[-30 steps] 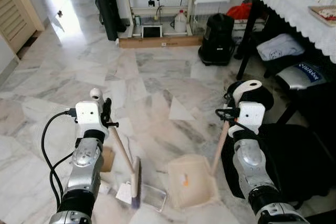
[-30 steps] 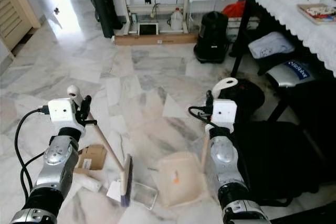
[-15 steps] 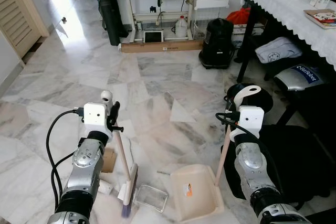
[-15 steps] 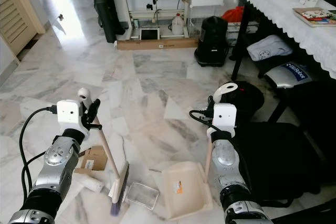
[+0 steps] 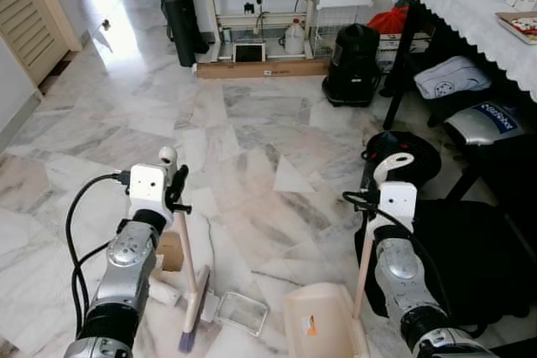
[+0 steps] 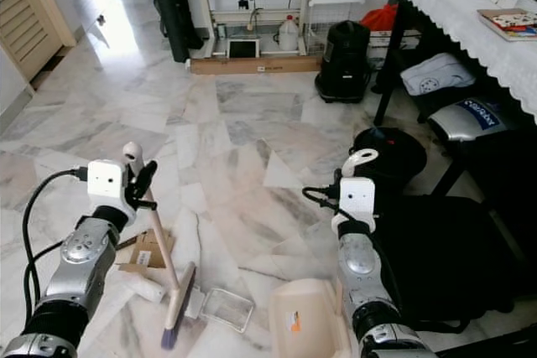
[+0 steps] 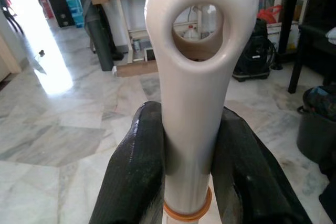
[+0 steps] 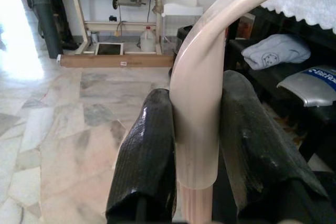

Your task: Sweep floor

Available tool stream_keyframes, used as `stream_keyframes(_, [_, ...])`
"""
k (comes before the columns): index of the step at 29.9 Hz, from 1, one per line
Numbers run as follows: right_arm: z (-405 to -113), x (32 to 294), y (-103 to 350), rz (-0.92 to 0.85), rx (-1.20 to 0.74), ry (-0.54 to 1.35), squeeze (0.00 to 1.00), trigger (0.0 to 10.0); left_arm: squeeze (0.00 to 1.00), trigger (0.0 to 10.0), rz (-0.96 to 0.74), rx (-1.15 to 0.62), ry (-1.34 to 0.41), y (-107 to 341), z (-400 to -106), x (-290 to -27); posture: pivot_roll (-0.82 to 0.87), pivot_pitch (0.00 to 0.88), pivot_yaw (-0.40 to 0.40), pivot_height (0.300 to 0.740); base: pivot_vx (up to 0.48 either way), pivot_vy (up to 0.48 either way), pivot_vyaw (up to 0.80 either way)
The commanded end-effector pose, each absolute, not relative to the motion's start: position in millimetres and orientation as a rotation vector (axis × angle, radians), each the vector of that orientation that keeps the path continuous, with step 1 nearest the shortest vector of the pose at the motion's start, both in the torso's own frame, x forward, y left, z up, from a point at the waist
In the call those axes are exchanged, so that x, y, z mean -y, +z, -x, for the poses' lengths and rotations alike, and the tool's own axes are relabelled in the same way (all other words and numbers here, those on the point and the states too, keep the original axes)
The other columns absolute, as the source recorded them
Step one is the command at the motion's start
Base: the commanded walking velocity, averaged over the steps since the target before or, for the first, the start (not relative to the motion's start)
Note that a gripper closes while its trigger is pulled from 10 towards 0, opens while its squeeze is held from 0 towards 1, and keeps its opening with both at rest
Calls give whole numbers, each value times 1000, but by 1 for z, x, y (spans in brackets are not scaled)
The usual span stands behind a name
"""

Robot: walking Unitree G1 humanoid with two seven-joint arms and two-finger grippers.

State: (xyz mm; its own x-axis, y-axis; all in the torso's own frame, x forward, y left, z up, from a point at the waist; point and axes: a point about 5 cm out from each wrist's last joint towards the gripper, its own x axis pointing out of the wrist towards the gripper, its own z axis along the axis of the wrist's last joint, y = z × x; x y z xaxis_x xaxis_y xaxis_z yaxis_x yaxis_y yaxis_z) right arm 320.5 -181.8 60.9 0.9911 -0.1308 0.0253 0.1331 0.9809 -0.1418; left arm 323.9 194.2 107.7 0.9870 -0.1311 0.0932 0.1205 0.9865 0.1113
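Cream broom (image 5: 189, 291) is being clamped by left gripper (image 7: 186, 156), right gripper (image 8: 197, 145) clamping dustpan (image 5: 323, 324) handle, ready for catching litter.

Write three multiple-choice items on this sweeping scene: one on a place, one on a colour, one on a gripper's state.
1. Where does the clear plastic tray lie?
A. in the dustpan
B. on the floor between broom head and dustpan
C. on the table

2. What colour is the dustpan?
A. cream
B. blue
C. red

3. What is the left gripper doing?
A. hanging open
B. clamped on the broom handle
C. holding the cardboard box

Answers: 1 B, it rests on marble beside the broom head. 2 A, pale cream plastic. 3 B, both fingers press the broom handle.
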Motion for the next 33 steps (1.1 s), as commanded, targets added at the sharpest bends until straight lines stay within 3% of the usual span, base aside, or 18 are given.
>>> stream_keyframes(1, [-323,179,64,146,35,-130,0,10000,0,10000,-135,111,-139,113,-328,-195,70,87,38,740,0,0,0])
stream_keyframes(17, [-310,178,42,170,-65,-136,0,10000,0,10000,-134,56,-184,104,-325,-194,84,123,37,740,0,0,0])
stream_keyframes(26, [-304,177,33,162,-97,-136,0,10000,0,10000,24,-28,-170,93,-327,-193,76,126,45,740,0,0,0])
stream_keyframes(33, [-301,174,30,160,-106,-135,0,10000,0,10000,47,-19,-196,97,-328,-192,83,128,44,740,0,0,0])
